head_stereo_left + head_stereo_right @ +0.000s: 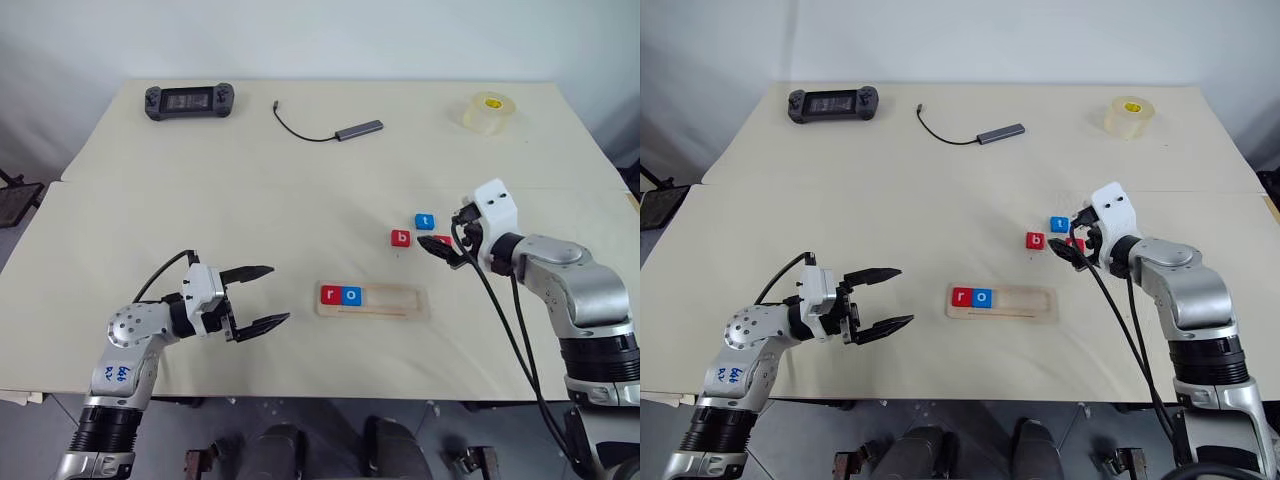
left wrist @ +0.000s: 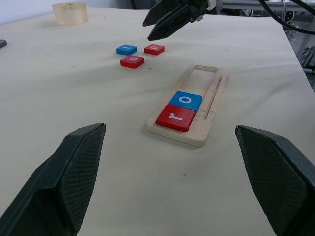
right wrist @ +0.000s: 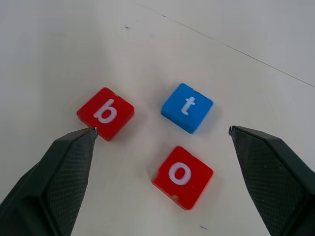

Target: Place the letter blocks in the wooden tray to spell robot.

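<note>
The wooden tray (image 1: 385, 311) lies at the table's middle front, holding a red "r" block (image 1: 331, 294) and a blue "o" block (image 1: 351, 295) at its left end. To its upper right lie three loose blocks: a red "b" (image 3: 105, 112), a blue "t" (image 3: 187, 106) and a red "o" (image 3: 182, 176). My right gripper (image 1: 441, 250) hovers open just above and right of these three, its fingers (image 3: 64, 177) spread wide around them. My left gripper (image 1: 262, 296) stands open and empty, left of the tray.
Along the table's far edge lie a black game controller (image 1: 189, 100), a USB hub on a black cable (image 1: 358, 130) and a roll of clear tape (image 1: 488, 111). A seam crosses the tablecloth behind the blocks.
</note>
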`<act>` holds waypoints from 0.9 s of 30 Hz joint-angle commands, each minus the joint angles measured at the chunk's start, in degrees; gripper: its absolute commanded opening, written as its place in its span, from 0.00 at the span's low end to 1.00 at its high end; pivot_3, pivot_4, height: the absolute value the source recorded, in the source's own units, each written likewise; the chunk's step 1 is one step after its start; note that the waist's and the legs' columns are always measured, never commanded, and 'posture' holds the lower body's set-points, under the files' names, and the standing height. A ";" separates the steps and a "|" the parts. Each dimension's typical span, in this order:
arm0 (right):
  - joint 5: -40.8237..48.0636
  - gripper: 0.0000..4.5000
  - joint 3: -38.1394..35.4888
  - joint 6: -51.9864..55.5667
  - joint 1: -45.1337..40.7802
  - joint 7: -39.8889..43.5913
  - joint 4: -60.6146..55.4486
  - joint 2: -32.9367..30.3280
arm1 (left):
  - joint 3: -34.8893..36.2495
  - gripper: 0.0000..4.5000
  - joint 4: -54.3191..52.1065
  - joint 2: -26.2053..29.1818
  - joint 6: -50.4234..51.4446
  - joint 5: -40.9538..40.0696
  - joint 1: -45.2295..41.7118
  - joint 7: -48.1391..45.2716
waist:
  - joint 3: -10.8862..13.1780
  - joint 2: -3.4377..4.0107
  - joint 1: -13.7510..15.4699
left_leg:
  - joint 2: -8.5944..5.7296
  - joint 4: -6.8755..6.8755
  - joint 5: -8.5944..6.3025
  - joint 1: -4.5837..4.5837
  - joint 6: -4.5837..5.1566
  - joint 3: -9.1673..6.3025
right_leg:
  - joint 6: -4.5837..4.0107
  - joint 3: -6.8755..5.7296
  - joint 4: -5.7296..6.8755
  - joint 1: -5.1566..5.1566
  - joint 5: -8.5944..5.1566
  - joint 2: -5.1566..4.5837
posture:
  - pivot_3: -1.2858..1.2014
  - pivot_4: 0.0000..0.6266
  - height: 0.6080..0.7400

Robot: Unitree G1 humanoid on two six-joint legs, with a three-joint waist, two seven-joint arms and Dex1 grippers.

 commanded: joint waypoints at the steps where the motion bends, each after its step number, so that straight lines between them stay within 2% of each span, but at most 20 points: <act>1: 0.56 1.00 -2.03 1.47 0.64 -0.04 -3.12 -0.88 | -0.02 0.99 -0.76 -0.22 -1.18 -0.25 -0.10 0.04 | 0.00 0.00 0.00 | 0.00 0.00 0.00 0.00 0.00 0.00 | 0.00 0.00 0.00 0.00 0.00 0.00 | 0.52 0.24 1.00; 12: 2.06 1.00 -1.10 7.65 -2.22 -4.53 -6.81 5.80 | -0.37 0.99 0.40 -0.42 -2.14 0.29 -1.29 0.27 | 0.00 0.00 -0.43 | 0.01 0.00 0.00 0.01 0.00 0.01 | 0.00 0.01 0.01 -0.01 0.00 0.01 | 0.52 0.24 1.00; 17: -0.31 1.00 1.04 8.22 -3.57 -10.88 -5.17 13.10 | 0.05 0.99 -1.10 -0.28 -1.97 0.23 -0.32 1.36 | 0.00 0.00 -0.81 | 0.01 -0.01 0.00 0.00 0.00 -0.01 | 0.00 0.01 0.02 -0.02 0.00 0.02 | 0.52 0.24 1.00; 27: -4.30 1.00 0.08 8.10 -5.21 -21.01 -0.20 21.04 | 0.65 0.99 -4.29 0.17 -1.33 -0.03 2.70 3.70 | 0.00 0.00 -1.34 | -0.02 -0.08 0.00 0.00 -0.01 0.02 | 0.00 0.06 0.17 -0.17 0.00 0.02 | 0.52 0.24 1.00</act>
